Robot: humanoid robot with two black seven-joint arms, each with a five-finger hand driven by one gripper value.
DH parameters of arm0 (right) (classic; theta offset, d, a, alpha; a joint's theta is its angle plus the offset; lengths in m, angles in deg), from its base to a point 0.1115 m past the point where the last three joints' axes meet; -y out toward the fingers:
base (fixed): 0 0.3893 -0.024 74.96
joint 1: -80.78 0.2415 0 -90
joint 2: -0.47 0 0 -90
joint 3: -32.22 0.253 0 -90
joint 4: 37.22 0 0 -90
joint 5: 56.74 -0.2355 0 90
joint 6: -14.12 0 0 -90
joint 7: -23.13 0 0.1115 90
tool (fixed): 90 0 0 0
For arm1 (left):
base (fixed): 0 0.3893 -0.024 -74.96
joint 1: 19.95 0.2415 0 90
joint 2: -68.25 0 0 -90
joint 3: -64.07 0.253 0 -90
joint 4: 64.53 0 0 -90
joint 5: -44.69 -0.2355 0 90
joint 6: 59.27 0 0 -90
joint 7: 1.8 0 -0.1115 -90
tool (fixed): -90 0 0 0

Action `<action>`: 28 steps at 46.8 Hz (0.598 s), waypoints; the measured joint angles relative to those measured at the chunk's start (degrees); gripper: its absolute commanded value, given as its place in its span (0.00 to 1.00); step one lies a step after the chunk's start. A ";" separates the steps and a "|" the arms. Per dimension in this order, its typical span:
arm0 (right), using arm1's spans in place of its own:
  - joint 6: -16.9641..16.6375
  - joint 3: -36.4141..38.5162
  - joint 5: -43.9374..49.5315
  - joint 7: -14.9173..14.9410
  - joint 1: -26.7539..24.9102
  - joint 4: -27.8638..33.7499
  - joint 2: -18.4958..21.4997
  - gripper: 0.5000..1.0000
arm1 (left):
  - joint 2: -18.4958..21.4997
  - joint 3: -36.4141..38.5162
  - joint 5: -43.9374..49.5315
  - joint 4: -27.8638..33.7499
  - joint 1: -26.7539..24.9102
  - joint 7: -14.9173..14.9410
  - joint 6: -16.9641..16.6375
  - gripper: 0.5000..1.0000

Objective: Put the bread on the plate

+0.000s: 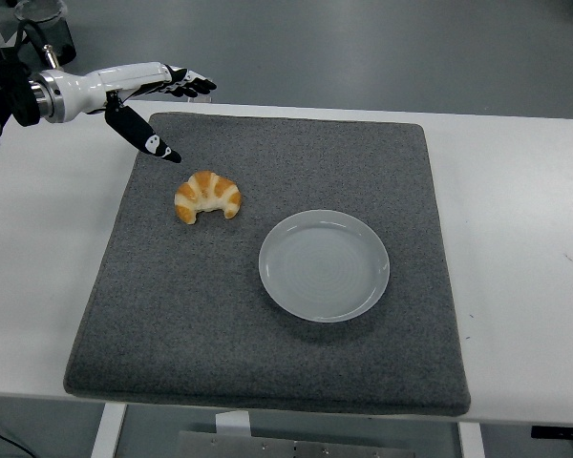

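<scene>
One white worktop, spanning the view, bare margins left and right; one grey felt mat, square, covering most of the centre, its near edge close to the worktop's near edge; one left hand, entering from the upper left, fingers extended and spread, thumb angled down toward the mat's far-left corner, grasping nothing; one pale round plate, empty, right of the mat's centre; one croissant, the bread of the task, lying on the mat left of and beyond the plate, apart from it, just below and right of the thumb tip; right hand not in view. Risks, as judged: a shallow pinch could let the curved pastry roll or crumble; a low carry could clip the plate's rim and shift it. Room: open mat all round croissant and plate; approach from the left unobstructed.
</scene>
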 measured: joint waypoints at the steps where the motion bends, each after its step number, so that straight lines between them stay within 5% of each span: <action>1: 0.00 0.00 0.00 0.00 0.00 0.00 0.00 0.86 | -0.37 0.55 -0.63 0.12 0.00 0.00 -0.69 1.00; 16: 0.00 0.00 0.00 -0.01 -0.01 0.00 0.00 0.86 | -4.77 8.32 -8.11 -0.09 0.22 0.18 -11.91 1.00; 28: 0.00 0.00 0.00 0.00 -0.01 0.00 0.00 0.86 | -7.15 11.05 -8.46 -1.98 0.37 0.28 -14.24 1.00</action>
